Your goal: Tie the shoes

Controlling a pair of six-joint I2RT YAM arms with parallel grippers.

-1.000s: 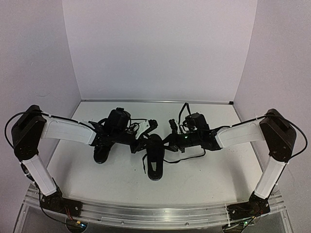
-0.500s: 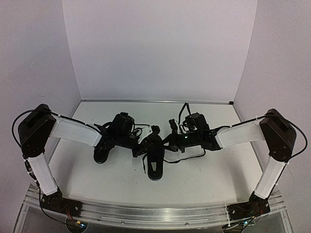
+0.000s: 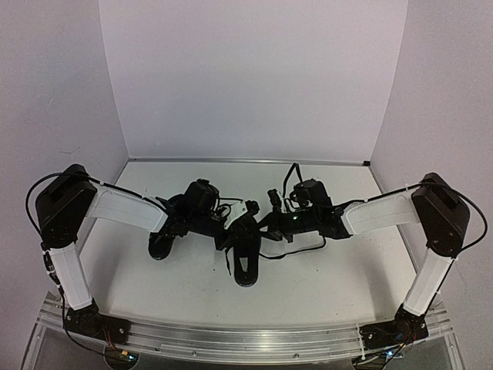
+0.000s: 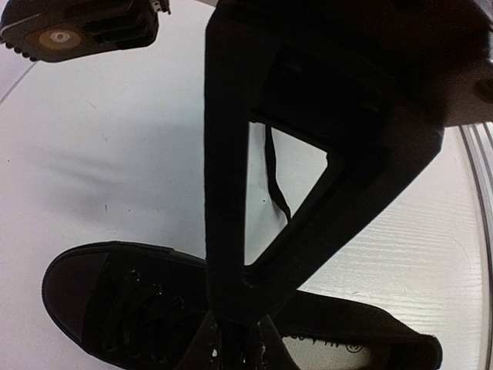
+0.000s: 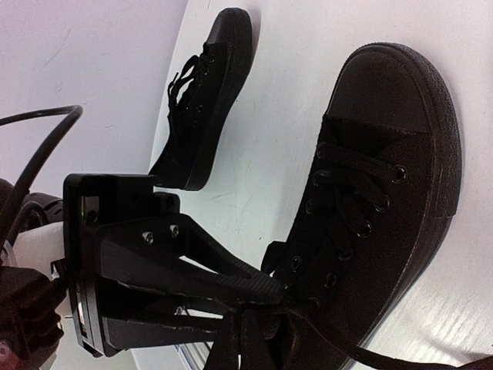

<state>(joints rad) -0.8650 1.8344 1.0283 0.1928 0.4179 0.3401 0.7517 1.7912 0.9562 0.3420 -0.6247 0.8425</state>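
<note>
Top view: a black canvas lace-up shoe [image 3: 245,262] lies centred on the white table [image 3: 347,270], with a matching black shoe [image 3: 160,245] to its left. The left gripper [image 3: 240,218] and right gripper [image 3: 267,223] meet over the centred one's laces.
Left wrist: the jaws are narrow, and I cannot tell if they grip anything.
Right wrist: the right gripper is closed tight.

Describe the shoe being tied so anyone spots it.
Start at the white table, midway between the two arms. The shoe there has the left gripper and right gripper together over its laces. The other shoe sits further left, beneath the left arm.
</note>
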